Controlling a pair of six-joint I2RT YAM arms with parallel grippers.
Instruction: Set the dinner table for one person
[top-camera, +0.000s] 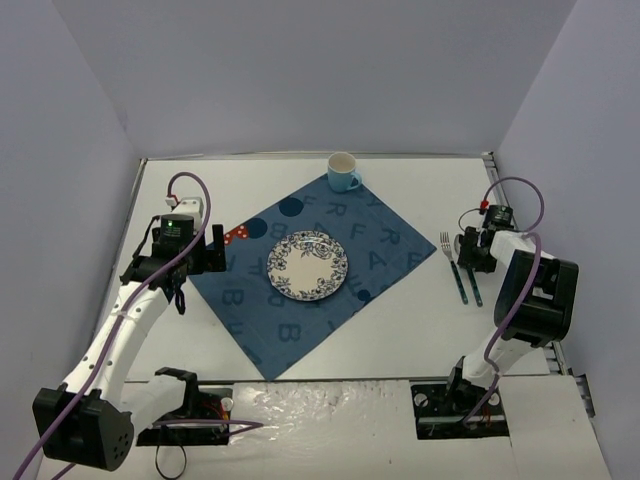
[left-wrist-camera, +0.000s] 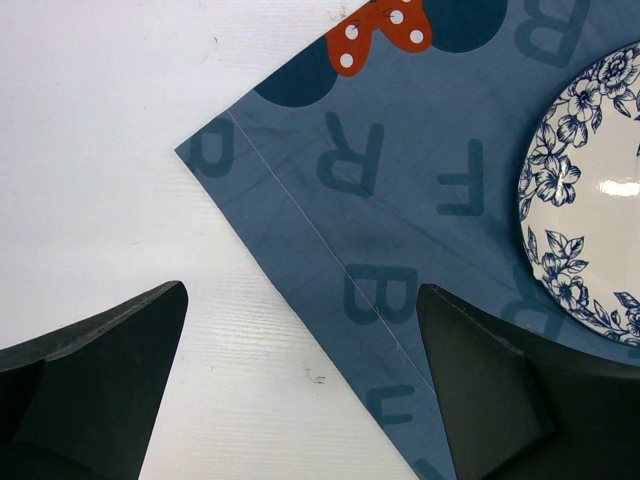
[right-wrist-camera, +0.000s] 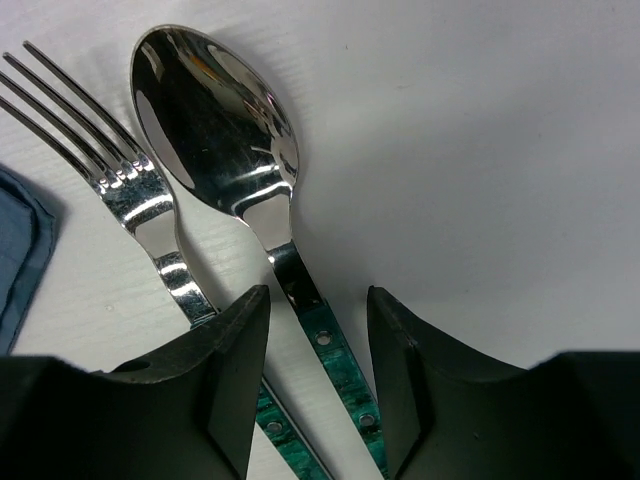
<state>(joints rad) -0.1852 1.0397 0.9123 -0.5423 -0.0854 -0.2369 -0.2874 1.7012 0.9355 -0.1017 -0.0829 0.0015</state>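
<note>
We're keeping it simple: right gripper (right-wrist-camera: 316, 320) half open and empty, straddling the spoon (right-wrist-camera: 215, 120) handle, which is running back between the fingers, fork (right-wrist-camera: 135, 190) lying just left, both on the table (right-wrist-camera: 480, 150) right of the mat (right-wrist-camera: 18, 245)

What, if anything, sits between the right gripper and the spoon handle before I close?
Nothing visible does. The spoon handle runs straight through the gap between the open fingers of the right gripper. The fork lies close beside it, its handle hidden behind one finger, so closing might nudge it.
</note>
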